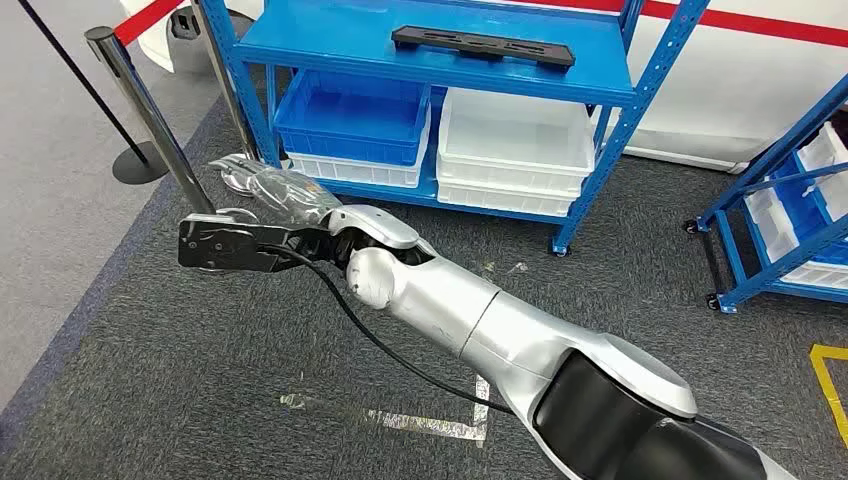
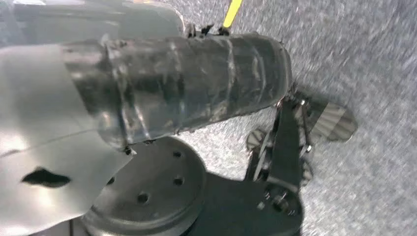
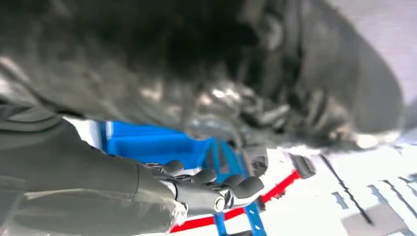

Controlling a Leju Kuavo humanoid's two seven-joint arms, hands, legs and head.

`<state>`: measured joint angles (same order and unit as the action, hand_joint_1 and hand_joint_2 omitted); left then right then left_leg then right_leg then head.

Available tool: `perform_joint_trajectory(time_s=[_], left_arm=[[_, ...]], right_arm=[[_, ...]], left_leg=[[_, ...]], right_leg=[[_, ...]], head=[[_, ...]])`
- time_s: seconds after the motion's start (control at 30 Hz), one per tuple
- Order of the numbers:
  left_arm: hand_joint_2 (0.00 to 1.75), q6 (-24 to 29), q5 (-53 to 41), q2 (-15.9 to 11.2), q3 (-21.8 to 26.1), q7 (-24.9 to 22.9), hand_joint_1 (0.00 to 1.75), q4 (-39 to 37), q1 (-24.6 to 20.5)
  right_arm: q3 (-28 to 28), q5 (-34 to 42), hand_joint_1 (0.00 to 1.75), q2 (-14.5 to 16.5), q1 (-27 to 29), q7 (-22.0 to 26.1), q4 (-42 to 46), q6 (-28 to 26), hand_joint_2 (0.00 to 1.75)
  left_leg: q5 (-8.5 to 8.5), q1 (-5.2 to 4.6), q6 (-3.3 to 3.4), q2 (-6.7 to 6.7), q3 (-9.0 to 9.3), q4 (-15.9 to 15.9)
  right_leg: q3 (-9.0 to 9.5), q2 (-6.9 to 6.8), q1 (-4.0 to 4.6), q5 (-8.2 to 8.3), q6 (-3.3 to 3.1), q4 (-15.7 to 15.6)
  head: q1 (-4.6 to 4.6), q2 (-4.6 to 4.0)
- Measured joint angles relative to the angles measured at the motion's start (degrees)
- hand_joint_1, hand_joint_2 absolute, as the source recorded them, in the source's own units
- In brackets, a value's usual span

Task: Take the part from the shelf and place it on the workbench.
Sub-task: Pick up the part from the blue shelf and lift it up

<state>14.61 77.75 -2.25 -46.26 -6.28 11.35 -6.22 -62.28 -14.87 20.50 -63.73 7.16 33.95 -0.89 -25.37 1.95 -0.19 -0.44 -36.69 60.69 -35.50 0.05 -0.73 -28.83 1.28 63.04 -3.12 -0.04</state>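
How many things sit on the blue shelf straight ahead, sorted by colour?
On the blue shelf, in the head view:
Black part, on the top level: 1
Blue bin, lower level: 1
White bins, lower level, one under the blue bin and two stacked beside it: 3
Total: 5

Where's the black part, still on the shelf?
On the shelf: the black part lies flat on the blue shelf top; the right hand is short of it.
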Motion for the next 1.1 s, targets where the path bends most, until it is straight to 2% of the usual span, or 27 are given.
perform_joint_trajectory(time_s=[0.07, 0.13, 0.17, 0.2, 0.23, 0.3, 0.33, 0.4, 0.5, 0.57, 0.63, 0.67, 0.7, 0.73, 0.77, 0.83, 0.87, 1.0, 1.03, 1.1], left_arm=[[0.00, -0.40, -0.14, -0.06, 0.00, 0.45, 0.00, -0.03, 0.00], [0.00, -1.01, -0.34, -0.16, 0.01, 1.03, 0.00, -0.09, 0.00], [0.00, -1.20, -0.45, -0.20, 0.01, 1.13, 0.00, -0.14, 0.01], [0.00, -1.36, -0.58, -0.22, 0.01, 1.17, 0.00, -0.19, 0.03], [0.00, -1.49, -0.74, -0.24, 0.01, 1.23, 0.00, -0.23, 0.05], [0.00, -1.58, -0.95, -0.22, 0.01, 1.42, 0.00, -0.27, 0.05], [0.00, -1.40, -0.99, -0.21, 0.01, 1.47, 0.00, -0.29, 0.03], [0.00, -0.62, -1.03, -0.21, 0.01, 1.27, 0.00, -0.31, -0.05], [0.00, 0.70, -1.27, -0.36, 0.01, 0.66, 0.00, -0.37, -0.09], [0.00, 1.39, -1.44, -0.47, 0.01, 0.40, 0.00, -0.40, -0.05], [0.00, 2.12, -1.76, -0.48, 0.01, 0.06, 0.00, -0.42, -0.06], [0.00, 2.47, -2.04, -0.51, 0.00, -0.16, 0.00, -0.43, -0.06], [0.00, 2.80, -2.34, -0.56, -0.01, -0.42, 0.00, -0.45, -0.05], [0.00, 3.09, -2.69, -0.65, -0.01, -0.62, 0.00, -0.46, -0.03], [0.00, 3.36, -3.03, -0.76, -0.01, -0.80, 0.00, -0.46, -0.01], [0.00, 3.74, -3.84, -1.04, -0.09, -1.22, 0.00, -0.49, -0.07], [0.00, 3.82, -4.20, -1.17, -0.17, -1.41, 0.00, -0.51, -0.13], [0.00, 3.87, -5.08, -1.58, -0.39, -1.59, 0.00, -0.56, -0.11], [0.00, 3.87, -5.13, -1.68, -0.40, -1.59, 0.00, -0.57, -0.10], [0.00, 3.86, -5.16, -1.91, -0.43, -1.59, 0.00, -0.68, -0.17]], right_arm=[[-0.39, -2.98, 0.00, -0.14, -0.72, 0.01, -0.85, -0.39, 0.00], [-0.91, -7.57, 0.00, -0.52, -1.62, 0.13, -2.42, -0.80, 0.00], [-1.04, -9.01, 0.00, -0.73, -1.78, 0.13, -3.13, -0.82, 0.00], [-1.13, -9.96, 0.00, -0.91, -1.89, -0.01, -3.68, -0.81, 0.00], [-1.20, -10.74, 0.00, -1.04, -2.07, -0.26, -4.16, -0.78, 0.00], [-1.28, -12.19, 0.00, -1.11, -2.83, -0.92, -4.83, -0.59, 0.00], [-1.28, -12.83, 0.00, -1.12, -3.26, -1.22, -5.12, -0.45, 0.00], [-1.28, -14.19, 0.00, -1.18, -3.76, -1.78, -5.77, -0.14, 0.00], [-1.28, -16.30, 0.00, -1.38, -3.88, -2.30, -6.65, 0.17, 0.00], [-1.28, -17.43, 0.00, -1.42, -3.99, -2.33, -7.04, 0.31, 0.00], [-1.28, -18.38, 0.00, -1.44, -3.87, -2.34, -7.44, 0.58, 0.00], [-1.28, -18.83, 0.00, -1.47, -3.72, -2.34, -7.65, 0.70, 0.00], [-1.28, -19.29, 0.00, -1.50, -3.58, -2.35, -7.84, 0.76, 0.00], [-1.28, -19.72, 0.00, -1.55, -3.49, -2.35, -7.99, 0.76, 0.00], [-1.25, -20.14, 0.00, -1.59, -3.46, -2.35, -8.09, 0.74, 0.00], [-1.12, -20.92, 0.00, -1.74, -3.46, -2.36, -8.27, 0.73, 0.00], [-1.02, -21.30, 0.00, -1.83, -3.44, -2.38, -8.36, 0.73, 0.00], [-0.71, -22.28, 0.00, -2.26, -3.44, -2.61, -8.65, 0.75, 0.00], [-0.59, -22.31, 0.00, -2.39, -3.52, -2.64, -8.70, 0.75, 0.00], [-0.37, -22.33, 0.00, -2.71, -3.63, -2.67, -8.84, 0.77, 0.00]], left_leg=[[0.04, -0.08, 0.17, 0.02, -0.09, 0.00], [0.08, -0.31, 0.45, 0.03, -0.19, 0.00], [0.08, -0.45, 0.52, 0.01, -0.19, 0.00], [0.07, -0.63, 0.57, -0.01, -0.16, 0.00], [0.08, -0.81, 0.59, -0.02, -0.11, 0.00], [0.07, -1.15, 0.57, -0.03, -0.06, -0.02], [0.11, -1.22, 0.48, 0.00, -0.07, -0.07], [0.27, -1.20, 0.08, 0.07, -0.03, -0.35], [-0.06, -1.16, -0.79, 0.19, 0.01, -0.50], [-2.48, -1.08, -1.18, 0.22, -1.78, 3.51], [-5.43, -0.98, -1.57, 0.22, -5.11, 10.62], [-5.87, -0.92, -1.75, 0.23, -6.27, 12.86], [-5.31, -0.87, -1.90, 0.24, -6.57, 13.21], [-3.72, -0.80, -2.01, 0.26, -5.70, 11.24], [-1.73, -0.72, -2.09, 0.30, -4.08, 7.66], [0.29, -0.79, -1.89, 0.30, -0.94, 1.51], [0.31, -0.88, -1.58, 0.26, -0.22, 0.08], [-0.29, -0.75, -0.18, 0.11, 0.30, -0.45], [-0.34, -0.65, 0.09, 0.13, 0.53, -0.60], [-0.58, -0.64, 0.64, 0.15, 0.93, -0.72]], right_leg=[[-1.98, -0.01, 0.06, -1.93, 0.08, 4.09], [-5.65, -0.01, 0.18, -4.64, 0.09, 11.38], [-6.77, -0.01, 0.22, -4.85, -0.07, 13.32], [-6.85, 0.00, 0.32, -3.96, -0.38, 13.06], [-5.84, 0.02, 0.49, -2.18, -0.86, 10.56], [-2.24, 0.00, 1.03, 1.52, -2.17, 2.63], [-0.89, -0.07, 1.30, 2.54, -2.62, -0.38], [-0.02, -0.18, 1.67, 2.82, -2.97, -2.57], [0.89, -0.19, 1.18, 3.62, -3.05, -4.13], [1.41, -0.24, 0.81, 4.04, -3.15, -4.99], [1.45, -0.22, 0.86, 3.98, -3.32, -4.99], [1.46, -0.19, 0.88, 3.88, -3.35, -4.92], [1.48, -0.13, 0.87, 3.74, -3.34, -4.77], [1.51, -0.04, 0.81, 3.52, -3.25, -4.51], [1.54, 0.05, 0.72, 3.19, -3.09, -4.14], [1.34, 0.19, 0.82, 2.50, -2.55, -3.32], [1.20, 0.20, 0.94, 2.29, -2.30, -3.02], [0.83, 0.19, 1.21, 1.51, -1.49, -2.22], [0.17, 0.19, 1.16, 0.72, -1.16, -0.74], [-2.95, 0.16, 0.87, -1.64, -0.58, 5.20]], head=[[0.02, 0.00], [0.04, 0.00], [0.05, 0.00], [0.05, 0.00], [0.05, 0.00], [-0.02, 0.00], [-0.02, 0.00], [0.02, 0.00], [0.08, 0.00], [0.03, 0.00], [0.03, 0.00], [0.04, 0.00], [0.04, 0.00], [0.04, 0.00], [0.03, 0.00], [-0.03, 0.00], [-0.03, 0.00], [0.16, 0.00], [0.26, 0.00], [0.39, 0.00]])
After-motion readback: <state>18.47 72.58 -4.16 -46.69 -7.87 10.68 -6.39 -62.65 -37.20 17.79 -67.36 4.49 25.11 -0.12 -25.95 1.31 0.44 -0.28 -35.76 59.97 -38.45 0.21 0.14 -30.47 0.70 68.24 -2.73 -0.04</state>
